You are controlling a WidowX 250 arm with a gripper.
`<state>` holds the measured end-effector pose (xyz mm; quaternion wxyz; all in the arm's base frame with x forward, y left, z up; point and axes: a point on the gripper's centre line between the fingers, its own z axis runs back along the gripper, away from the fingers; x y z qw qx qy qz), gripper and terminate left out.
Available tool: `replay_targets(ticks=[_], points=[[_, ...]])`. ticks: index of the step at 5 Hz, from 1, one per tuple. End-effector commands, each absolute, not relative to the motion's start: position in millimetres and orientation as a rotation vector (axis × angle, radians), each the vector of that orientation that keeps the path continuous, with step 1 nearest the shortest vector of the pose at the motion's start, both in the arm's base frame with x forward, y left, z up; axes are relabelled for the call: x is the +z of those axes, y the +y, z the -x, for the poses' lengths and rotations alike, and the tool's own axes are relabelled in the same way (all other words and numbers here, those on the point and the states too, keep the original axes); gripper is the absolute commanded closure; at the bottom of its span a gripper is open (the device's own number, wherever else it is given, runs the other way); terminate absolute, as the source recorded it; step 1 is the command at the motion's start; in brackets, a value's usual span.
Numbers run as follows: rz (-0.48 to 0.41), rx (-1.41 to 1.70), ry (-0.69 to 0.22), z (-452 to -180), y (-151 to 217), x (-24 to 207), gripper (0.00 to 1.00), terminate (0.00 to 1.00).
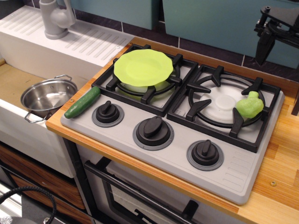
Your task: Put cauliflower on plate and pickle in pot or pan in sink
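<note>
The lime green plate lies on the left burner grate of the toy stove. The lumpy pale green cauliflower sits on the right burner grate, at its right side. The dark green pickle lies at the stove's left front corner, next to the sink. The shiny steel pot stands empty in the sink. My black gripper hangs at the top right, above and behind the cauliflower, holding nothing; only part of it shows, so its jaws cannot be read.
A grey faucet stands on the ribbed white drainboard behind the sink. Three black knobs line the stove's front. Wooden counter runs to the right. A tiled wall stands behind.
</note>
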<state>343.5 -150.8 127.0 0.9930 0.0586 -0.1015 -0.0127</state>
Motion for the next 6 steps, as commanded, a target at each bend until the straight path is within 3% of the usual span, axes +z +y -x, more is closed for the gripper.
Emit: replay_targets(ticks=[1,4,6], points=[[-0.117,-0.025,-0.204,-343.5,-150.8,127.0,0.00,0.00],[-0.070,-0.097,-0.302,-360.3,-144.4,104.0,0.00,0.00],[-0.098,-0.085,-0.302,-362.0,-132.9,103.2,0.00,0.00]])
